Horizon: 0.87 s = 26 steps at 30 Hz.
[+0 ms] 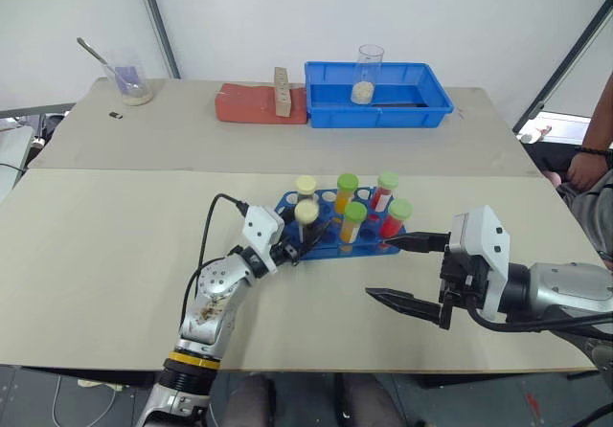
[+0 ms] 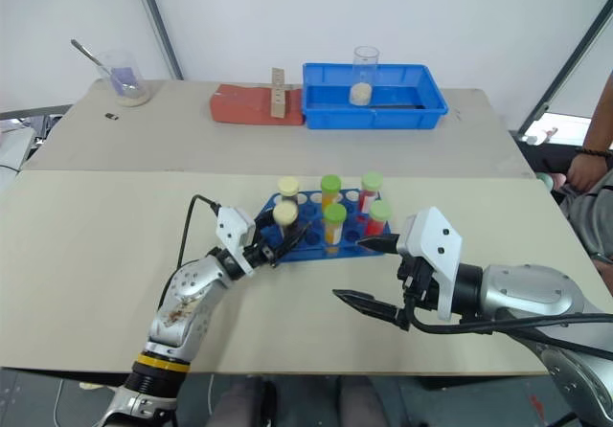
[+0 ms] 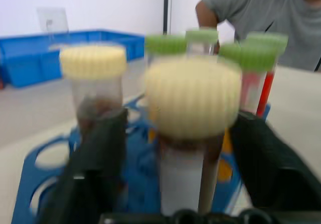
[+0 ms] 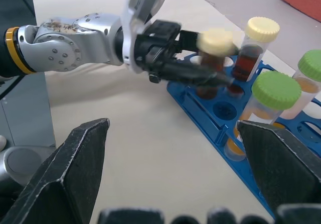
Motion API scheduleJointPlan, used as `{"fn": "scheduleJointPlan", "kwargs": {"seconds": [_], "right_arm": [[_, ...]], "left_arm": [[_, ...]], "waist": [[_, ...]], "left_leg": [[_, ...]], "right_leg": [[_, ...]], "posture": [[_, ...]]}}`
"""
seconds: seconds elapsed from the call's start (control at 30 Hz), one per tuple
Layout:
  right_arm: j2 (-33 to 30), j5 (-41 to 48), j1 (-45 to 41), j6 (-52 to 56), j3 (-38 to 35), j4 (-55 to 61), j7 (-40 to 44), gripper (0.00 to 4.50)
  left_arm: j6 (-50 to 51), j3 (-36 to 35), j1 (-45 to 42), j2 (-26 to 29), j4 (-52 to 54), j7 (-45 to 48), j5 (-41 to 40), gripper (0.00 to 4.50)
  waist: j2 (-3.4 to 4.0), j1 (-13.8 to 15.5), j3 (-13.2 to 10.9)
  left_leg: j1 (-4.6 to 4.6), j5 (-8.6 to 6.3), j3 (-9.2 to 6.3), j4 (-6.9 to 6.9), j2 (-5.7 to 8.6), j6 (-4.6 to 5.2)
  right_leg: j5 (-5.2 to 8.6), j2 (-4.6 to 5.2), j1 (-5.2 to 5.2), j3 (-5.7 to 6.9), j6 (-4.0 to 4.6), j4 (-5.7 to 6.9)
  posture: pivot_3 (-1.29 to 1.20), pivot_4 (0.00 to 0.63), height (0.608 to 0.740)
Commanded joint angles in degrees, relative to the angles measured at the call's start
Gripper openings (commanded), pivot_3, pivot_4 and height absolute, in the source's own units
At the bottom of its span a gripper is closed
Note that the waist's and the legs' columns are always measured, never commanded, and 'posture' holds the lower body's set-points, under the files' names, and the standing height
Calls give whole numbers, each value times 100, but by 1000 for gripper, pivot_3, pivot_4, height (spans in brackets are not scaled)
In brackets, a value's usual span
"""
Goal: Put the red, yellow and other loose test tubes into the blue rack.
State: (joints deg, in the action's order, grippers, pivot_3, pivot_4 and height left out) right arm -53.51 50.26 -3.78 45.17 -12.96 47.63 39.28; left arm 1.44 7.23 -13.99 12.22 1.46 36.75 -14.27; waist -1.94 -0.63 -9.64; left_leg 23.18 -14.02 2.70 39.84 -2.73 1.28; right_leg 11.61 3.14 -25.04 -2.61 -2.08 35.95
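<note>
Nearest the head camera is the right gripper (image 1: pixel 414 272), its two black fingers spread wide and holding nothing, hanging over bare table just off the near right corner of the blue rack (image 1: pixel 337 224); its forearm comes in from the right and the fingers point left toward the rack; the left gripper (image 1: pixel 292 246) sits closer to the work, at the rack's near left edge, forearm rising from the table's front edge and angled forward and to the right; between its fingers stands the pale-capped dark tube (image 1: pixel 306 222), upright, long axis vertical, its lower end already down in a near-left hole of the rack; in the left wrist view the fingers (image 3: pixel 95 148) stand apart on either side of that tube with gaps visible, so the jaws look parted rather than pinching; I judge this tube as just set in place and let go; five more capped tubes stand upright in the rack, a second pale-capped one (image 1: pixel 306 190) and four green-capped ones (image 1: pixel 347 194) holding yellow-orange or red liquid; no loose tube lies on the table, so the task looks close to done; what the coming move turns on is that the tube stands straight up between the left fingers, so that arm should back out toward the robot along its own line, without tipping the cap sideways.
</note>
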Motion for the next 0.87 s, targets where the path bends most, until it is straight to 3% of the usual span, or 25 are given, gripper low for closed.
{"fn": "scheduleJointPlan", "kwargs": {"seconds": [0.03,0.23,0.4,0.5,0.67,0.87], "right_arm": [[-19,84,-82,-29,-68,1,6,4500],[-176,-12,67,-77,-253,-214,215,4500],[-633,-669,496,-616,-658,-698,1037,4500],[-888,-1225,708,-1207,-868,-1347,1648,4500],[-1113,-1687,605,-2075,-906,-2353,2603,4500],[-1197,-1874,11,-2271,-477,-2891,3014,4500]], "left_arm": [[58,-103,38,218,392,187,-143,4426],[556,-416,298,1312,1138,667,-304,4426],[1698,-997,612,2848,1786,1065,-391,4426],[1790,-1657,1197,3585,1860,1037,-150,4426],[1949,-2502,1978,3921,2050,1127,-278,4426],[2179,-2780,2282,3871,2265,1209,-426,4426]], "waist": [[0,10,0],[0,-8,0],[2,-5,0],[3,-26,-1],[3,2,-2],[4,31,-3]], "left_leg": [[2,0,0,1,1,0],[3,0,6,-4,-3,0],[-1,-1,8,-10,-9,-1],[-7,-1,20,-16,-10,-1],[-6,-2,31,-19,-11,-2],[-5,-3,37,-19,-15,-3]], "right_leg": [[0,2,0,0,0,-1],[4,4,-6,0,7,-5],[10,4,-11,5,15,-2],[12,9,-14,5,16,-6],[13,22,-22,7,15,-9],[13,27,-27,11,16,-8]], "posture": [[0,150,729],[0,150,729],[0,150,729],[0,150,729],[0,150,729],[0,150,729]]}}
